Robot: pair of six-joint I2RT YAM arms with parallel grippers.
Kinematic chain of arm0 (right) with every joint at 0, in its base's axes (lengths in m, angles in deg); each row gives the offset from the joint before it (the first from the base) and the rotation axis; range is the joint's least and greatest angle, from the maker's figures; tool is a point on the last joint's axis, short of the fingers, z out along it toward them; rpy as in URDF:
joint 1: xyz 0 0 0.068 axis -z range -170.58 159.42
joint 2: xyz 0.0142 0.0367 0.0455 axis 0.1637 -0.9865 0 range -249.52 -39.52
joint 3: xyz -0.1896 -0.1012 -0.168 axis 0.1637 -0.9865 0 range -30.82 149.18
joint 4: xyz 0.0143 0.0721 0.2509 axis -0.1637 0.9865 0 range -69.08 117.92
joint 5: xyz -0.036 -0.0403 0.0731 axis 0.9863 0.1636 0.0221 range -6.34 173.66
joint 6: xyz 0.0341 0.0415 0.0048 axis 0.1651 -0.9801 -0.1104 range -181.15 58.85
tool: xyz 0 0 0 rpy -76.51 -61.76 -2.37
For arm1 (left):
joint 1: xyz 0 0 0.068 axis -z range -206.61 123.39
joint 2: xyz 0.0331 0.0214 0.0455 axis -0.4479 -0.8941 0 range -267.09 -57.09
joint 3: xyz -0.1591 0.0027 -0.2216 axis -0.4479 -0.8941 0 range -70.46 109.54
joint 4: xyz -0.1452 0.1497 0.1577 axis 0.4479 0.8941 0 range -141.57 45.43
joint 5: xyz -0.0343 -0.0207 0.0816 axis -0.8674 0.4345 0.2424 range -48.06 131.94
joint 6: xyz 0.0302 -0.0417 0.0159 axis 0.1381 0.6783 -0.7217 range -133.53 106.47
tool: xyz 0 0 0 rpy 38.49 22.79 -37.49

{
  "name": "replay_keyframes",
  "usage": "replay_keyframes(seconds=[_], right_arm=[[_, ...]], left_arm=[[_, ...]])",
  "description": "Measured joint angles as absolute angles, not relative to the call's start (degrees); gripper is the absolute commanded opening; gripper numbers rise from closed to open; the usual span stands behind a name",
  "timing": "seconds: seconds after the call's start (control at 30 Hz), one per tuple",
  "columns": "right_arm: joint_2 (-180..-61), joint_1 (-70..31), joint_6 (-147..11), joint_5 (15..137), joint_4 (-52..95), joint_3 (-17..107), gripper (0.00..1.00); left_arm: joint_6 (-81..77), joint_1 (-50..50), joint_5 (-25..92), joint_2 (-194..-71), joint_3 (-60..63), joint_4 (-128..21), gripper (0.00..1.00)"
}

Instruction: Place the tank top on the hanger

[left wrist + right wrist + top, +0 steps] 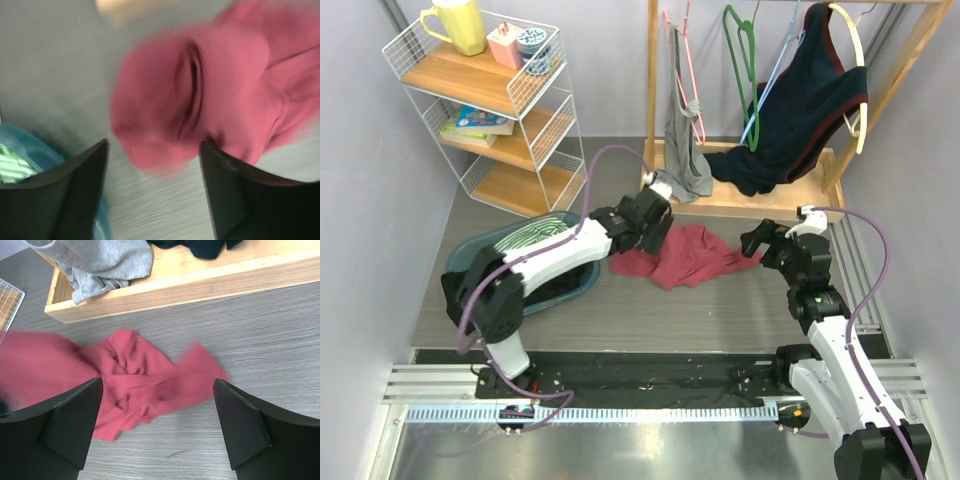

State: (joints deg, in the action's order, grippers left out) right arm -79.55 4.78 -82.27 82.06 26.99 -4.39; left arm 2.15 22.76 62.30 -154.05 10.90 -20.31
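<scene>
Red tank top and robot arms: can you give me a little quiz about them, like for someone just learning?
1. True or false: the crumpled dark red fabric tank top lies on the grey wood-grain table.
2. Where is the thin light-blue wire hanger? A: hanging on the tall wooden clothes rack. B: in the blue plastic basin. C: on the white wire shelf.
3. Fill in: the right gripper has its black jaws ____ above the tank top.
Key: 1 true; 2 A; 3 open.

Black-and-white arms (545,258), purple cables (616,149)
</scene>
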Motion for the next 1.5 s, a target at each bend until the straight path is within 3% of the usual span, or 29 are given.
replay_keyframes(seconds=[0.17, 0.4, 0.67, 0.73, 0.77, 0.83, 0.87, 0.97, 1.3, 1.5], right_arm=[[-81.25, 3.25, -82.23, 84.13, 27.03, -4.39, 0.95], [-92.84, -0.86, -82.88, 91.13, 28.37, -3.56, 0.90], [-98.19, -1.37, -85.57, 99.08, 30.62, -2.68, 0.89], [-99.68, -1.37, -86.36, 101.18, 31.36, -1.09, 0.87], [-100.47, -1.37, -86.69, 101.77, 31.54, -0.50, 0.86], [-102.74, -1.37, -87.25, 102.93, 31.78, 0.75, 0.86], [-103.79, -1.37, -87.45, 103.34, 31.86, 1.19, 0.85], [-107.70, -1.15, -87.95, 104.22, 32.37, 2.67, 0.81], [-116.03, 3.66, -88.41, 99.10, 32.15, 6.72, 0.71], [-120.51, 3.73, -88.57, 94.56, 30.81, 7.63, 0.67]], left_arm=[[6.05, 21.88, 64.20, -158.80, -0.09, -19.89, 0.85], [15.25, 27.28, 60.70, -149.62, -11.76, -30.19, 0.81], [24.32, 27.32, 56.57, -153.51, -17.34, -40.81, 0.79], [25.56, 27.30, 56.20, -154.23, -17.47, -43.56, 0.71], [26.26, 27.28, 55.90, -154.47, -17.47, -44.92, 0.55], [27.16, 27.28, 55.31, -155.28, -17.36, -47.52, 0.38], [27.47, 27.28, 55.04, -155.82, -17.16, -48.44, 0.21], [27.20, 27.22, 54.30, -157.03, -15.50, -48.37, 0.00], [20.84, 26.12, 54.28, -147.50, -1.95, -39.41, 0.00], [18.90, 25.75, 54.10, -142.80, -1.27, -34.82, 0.00]])
